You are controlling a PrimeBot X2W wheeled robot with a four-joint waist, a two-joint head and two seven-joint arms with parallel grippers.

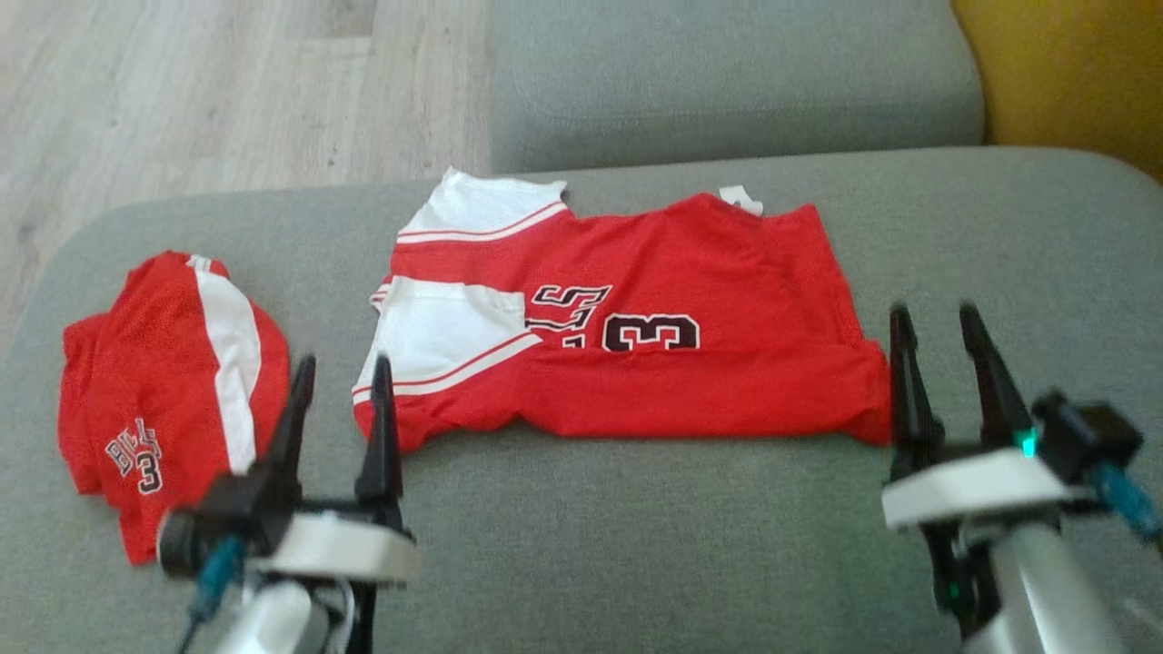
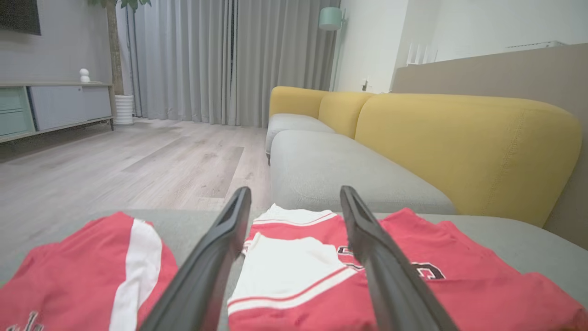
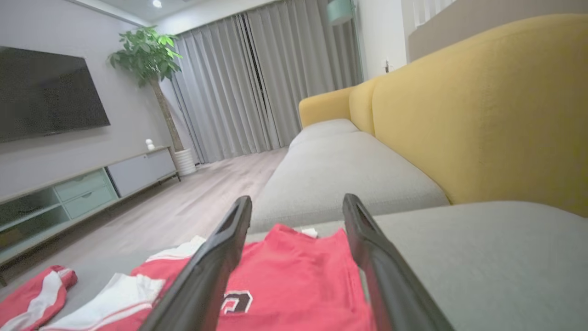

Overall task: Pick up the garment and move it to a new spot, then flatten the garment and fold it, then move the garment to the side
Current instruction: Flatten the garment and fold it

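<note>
You're seeing the red jersey (image 1: 654, 372), "3" showing, lying folded on the sofa seat (image 1: 636, 563). The left claw (image 1: 343, 368) and right claw (image 1: 936, 318) are gaping empty at its near corners, with red shorts (image 1: 164, 400) lying to its left and a television (image 3: 46, 92) far beyond it.

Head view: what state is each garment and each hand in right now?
red jersey: lying flat on the grey sofa seat, apparently folded over once, lightly wrinkled, not held.
red shorts: loosely bunched on the seat, to the left of the jersey and apart from it, not held.
left hand: open, empty, near the jersey's sleeve end.
right hand: open, empty, near the jersey's hem end.
</note>
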